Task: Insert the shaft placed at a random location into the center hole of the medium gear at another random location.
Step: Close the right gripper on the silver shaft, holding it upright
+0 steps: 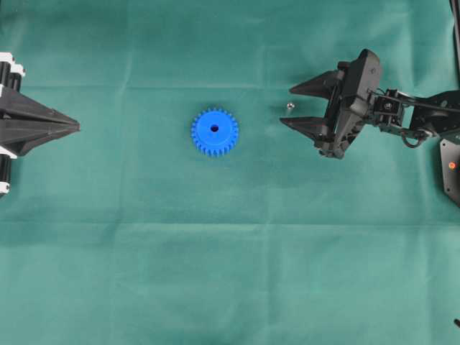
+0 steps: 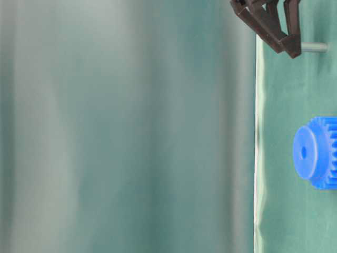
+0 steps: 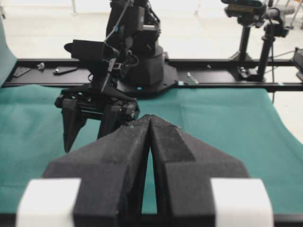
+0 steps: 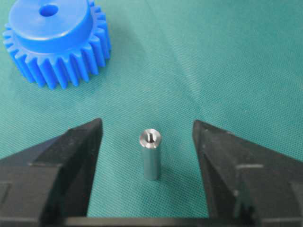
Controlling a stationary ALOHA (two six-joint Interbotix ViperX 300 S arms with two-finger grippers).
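Even, soft light from above fills the overhead view, and the gear (image 1: 214, 131) throws barely any shadow on the green cloth (image 1: 230, 251). The table-level view lies turned on its side, its left two thirds a blurred green-grey wash. In the right wrist view the shaft (image 4: 150, 153) is sharp. The left wrist view glares white around 12 o'clock, and its own hand (image 3: 147, 120) looms soft up close.

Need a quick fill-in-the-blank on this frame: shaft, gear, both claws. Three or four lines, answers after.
1. The shaft stands ____ on the cloth.
2. It sits between the fingers of the ____ claw, touching neither.
3. The hole in the gear is ____.
4. The left claw is ____.

Answers: upright; right; empty; shut
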